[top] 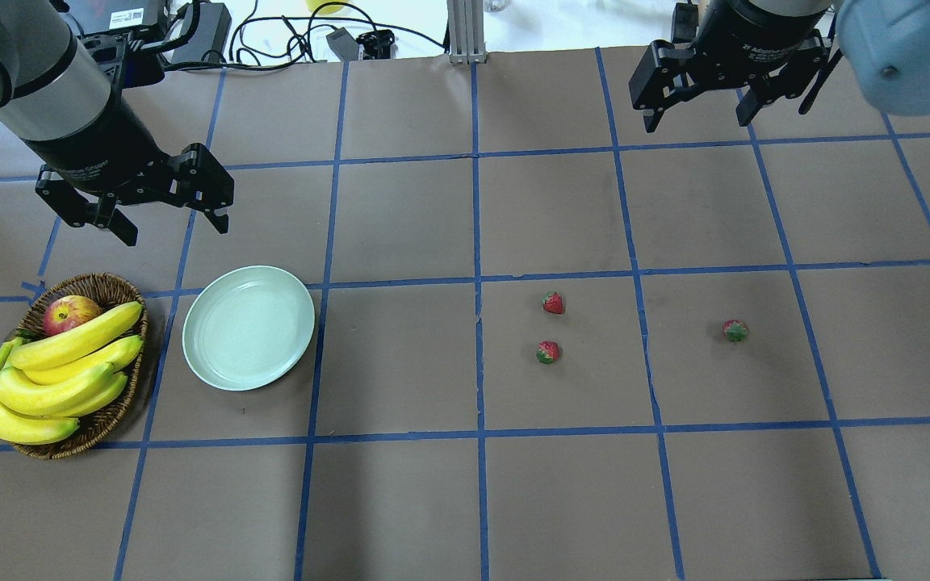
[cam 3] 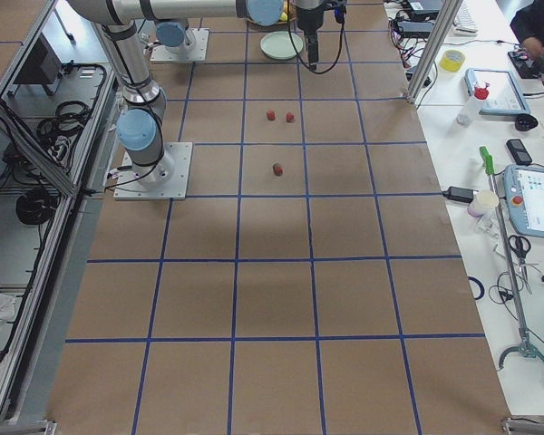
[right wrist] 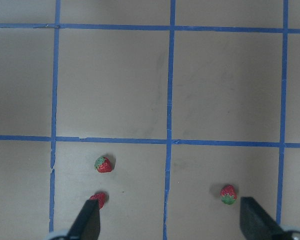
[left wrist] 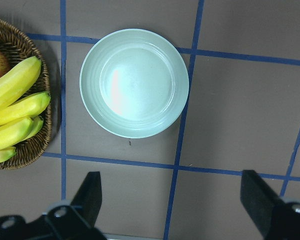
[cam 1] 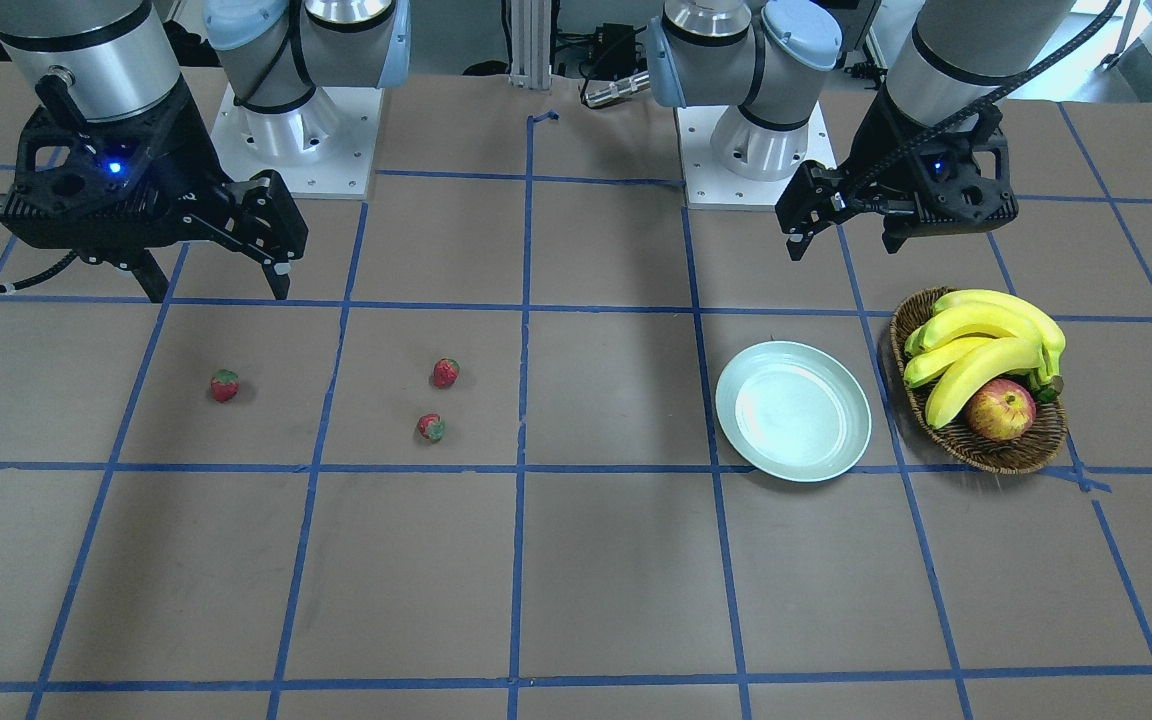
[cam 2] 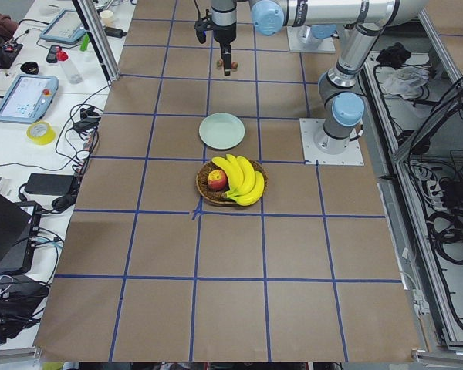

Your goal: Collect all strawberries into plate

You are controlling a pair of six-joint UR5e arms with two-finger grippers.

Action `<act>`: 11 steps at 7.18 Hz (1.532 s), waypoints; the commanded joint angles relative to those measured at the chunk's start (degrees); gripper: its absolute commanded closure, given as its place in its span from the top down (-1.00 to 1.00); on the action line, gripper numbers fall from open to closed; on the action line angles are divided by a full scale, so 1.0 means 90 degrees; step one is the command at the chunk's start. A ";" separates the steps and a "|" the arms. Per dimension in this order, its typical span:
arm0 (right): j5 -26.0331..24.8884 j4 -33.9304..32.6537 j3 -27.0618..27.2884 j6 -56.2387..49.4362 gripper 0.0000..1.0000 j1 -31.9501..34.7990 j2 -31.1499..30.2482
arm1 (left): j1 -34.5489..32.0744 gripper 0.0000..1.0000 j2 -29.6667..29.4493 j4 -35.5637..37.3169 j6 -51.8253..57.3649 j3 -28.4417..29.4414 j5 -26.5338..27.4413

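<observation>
Three small red strawberries lie on the brown table: two close together [top: 553, 303] [top: 547, 352] and one further right [top: 735, 330]. The right wrist view shows them too [right wrist: 104, 164] [right wrist: 98, 199] [right wrist: 228, 194]. The pale mint-green plate [top: 248, 327] lies empty on the left, also seen in the left wrist view [left wrist: 134, 82]. My left gripper [top: 176, 230] hangs open and empty above the table, just behind the plate. My right gripper [top: 697, 121] is open and empty, high over the far side, well behind the strawberries.
A brown wicker basket [top: 102, 286] with bananas [top: 53, 371] and a red-yellow apple [top: 69, 313] stands left of the plate. Blue tape lines grid the table. Cables and equipment lie beyond the far edge.
</observation>
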 commanded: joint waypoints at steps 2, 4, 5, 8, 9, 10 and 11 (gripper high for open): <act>-0.0034 0.0014 0.0023 0.0010 1.00 -0.0035 0.0000 | -0.0012 1.00 -0.0045 0.0087 -0.0010 -0.0017 -0.0005; -0.0034 0.0014 0.0033 0.0000 1.00 -0.0016 -0.0010 | -0.0022 1.00 0.0004 0.0087 0.0010 0.0012 0.0062; -0.0015 0.0005 0.0042 0.0000 1.00 -0.0006 0.0000 | -0.0022 1.00 0.0023 0.0087 0.0010 0.0031 0.0063; -0.0083 -0.0005 -0.0064 -0.0010 1.00 -0.0016 0.0000 | -0.0012 1.00 0.0023 0.0077 0.0020 -0.0007 0.0063; -0.0083 0.0014 -0.0065 -0.0010 1.00 -0.0025 0.0000 | -0.0022 1.00 0.0023 0.0087 0.0020 0.0012 0.0053; -0.0073 0.0014 -0.0065 -0.0010 1.00 -0.0006 0.0000 | -0.0012 1.00 0.0023 0.0087 0.0020 -0.0007 0.0053; -0.0073 0.0014 -0.0065 -0.0010 1.00 -0.0015 0.0000 | -0.0012 1.00 0.0043 0.0087 0.0020 0.0021 0.0063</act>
